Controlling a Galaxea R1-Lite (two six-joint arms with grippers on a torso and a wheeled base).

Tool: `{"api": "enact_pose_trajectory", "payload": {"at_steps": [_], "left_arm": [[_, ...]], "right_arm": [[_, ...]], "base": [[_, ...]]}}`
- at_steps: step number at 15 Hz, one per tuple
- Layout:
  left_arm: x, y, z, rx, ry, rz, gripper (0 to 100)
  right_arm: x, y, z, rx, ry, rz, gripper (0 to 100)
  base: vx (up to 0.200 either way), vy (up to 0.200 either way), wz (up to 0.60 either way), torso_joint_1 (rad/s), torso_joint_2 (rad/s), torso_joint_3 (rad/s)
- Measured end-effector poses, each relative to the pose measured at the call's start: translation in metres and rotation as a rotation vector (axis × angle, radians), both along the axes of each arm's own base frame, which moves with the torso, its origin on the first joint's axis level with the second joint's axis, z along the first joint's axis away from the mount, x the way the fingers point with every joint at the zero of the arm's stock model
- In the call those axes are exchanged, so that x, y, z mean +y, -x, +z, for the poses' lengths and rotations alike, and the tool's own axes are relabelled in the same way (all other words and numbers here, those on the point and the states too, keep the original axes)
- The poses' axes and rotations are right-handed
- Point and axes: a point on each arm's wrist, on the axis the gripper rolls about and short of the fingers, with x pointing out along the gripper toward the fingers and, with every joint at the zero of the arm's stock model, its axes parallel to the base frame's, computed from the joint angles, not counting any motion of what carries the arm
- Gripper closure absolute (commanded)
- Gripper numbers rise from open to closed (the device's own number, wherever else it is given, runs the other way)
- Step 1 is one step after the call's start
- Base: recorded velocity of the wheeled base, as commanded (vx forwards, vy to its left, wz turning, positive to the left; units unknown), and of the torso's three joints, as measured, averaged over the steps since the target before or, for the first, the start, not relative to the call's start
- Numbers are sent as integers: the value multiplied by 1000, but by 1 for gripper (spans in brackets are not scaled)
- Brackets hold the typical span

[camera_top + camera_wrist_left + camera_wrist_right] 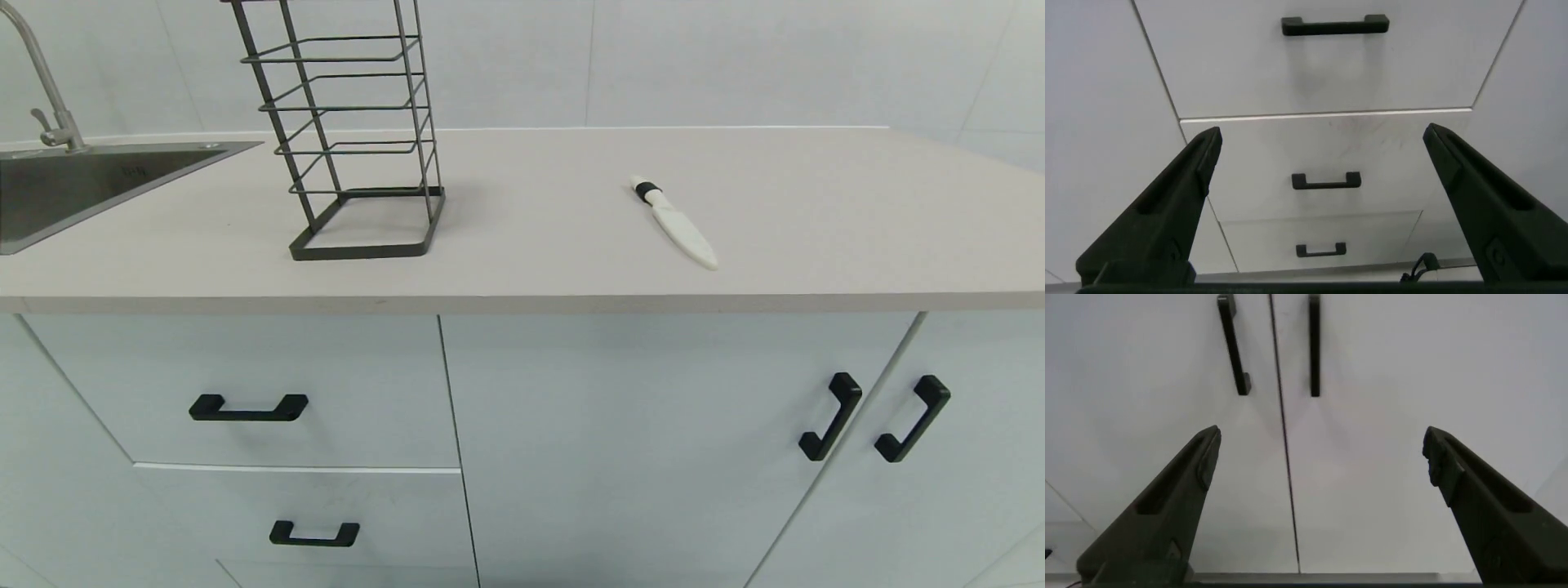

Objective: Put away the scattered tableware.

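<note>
white knife lies flat on the worktop

a white knife (673, 222) with a black band lies on the worktop (531, 245), well apart from the wire rack (359, 139) on its left. the left gripper (1323, 135) is wide open and holds nothing, facing the drawers (1249, 155). the right gripper (1321, 433), equally open and empty, faces two cabinet doors (1388, 474).

Pale countertop (531, 245), steel sink (82, 184) in its left end, faucet (45, 90) at its far-left corner, drawers (245, 359) and cabinet doors (653, 425) below, tiled wall (735, 57) behind.
</note>
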Motion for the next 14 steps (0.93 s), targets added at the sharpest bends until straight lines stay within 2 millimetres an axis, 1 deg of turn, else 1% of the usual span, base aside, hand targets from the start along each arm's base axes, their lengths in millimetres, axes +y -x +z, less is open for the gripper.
{"api": "enact_pose_trajectory", "payload": {"at_steps": [4, 8, 12, 14], "left_arm": [[0, 0, 0, 0, 0, 0, 0], [0, 0, 0, 3, 0, 1, 0], [0, 0, 0, -1, -1, 3, 0], [0, 0, 0, -1, -1, 8, 0]], "right_arm": [[0, 0, 0, 0, -1, 0, 0], [0, 0, 0, 2, -1, 0, 0], [0, 0, 0, -1, -1, 0, 0], [0, 0, 0, 0, 0, 0, 0]], "base": [[0, 0, 0, 7, -18, -8], [0, 0, 0, 122, -248, -229], [0, 0, 0, 89, -519, -275], [0, 0, 0, 276, -464, -276]]}}
